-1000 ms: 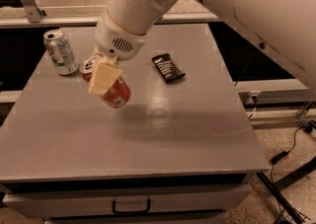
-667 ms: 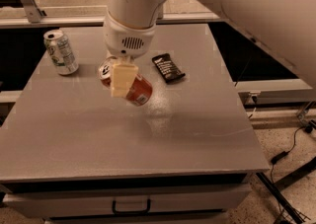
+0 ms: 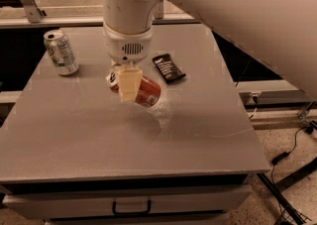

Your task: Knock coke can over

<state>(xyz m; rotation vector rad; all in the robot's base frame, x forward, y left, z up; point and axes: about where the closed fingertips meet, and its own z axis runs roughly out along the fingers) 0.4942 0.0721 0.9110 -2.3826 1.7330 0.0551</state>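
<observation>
As coke can (image 3: 147, 93) tilts, end effector (image 3: 128, 89) above

I am viewing through a single camera, looking steeply down on the table (image 3: 208, 135) from its front side at close range. The arm (image 3: 223, 6) is crossing the top of the frame, and the gripper (image 3: 128, 86) is hanging just left of centre.

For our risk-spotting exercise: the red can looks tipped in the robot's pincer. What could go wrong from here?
1. The red can looks tipped in the pincer, above the table; if let go, it might roll into the black snack packet just beside it.
2. The pincer is opening around the can, so letting go from this height could dent it or send it across the table.
</observation>
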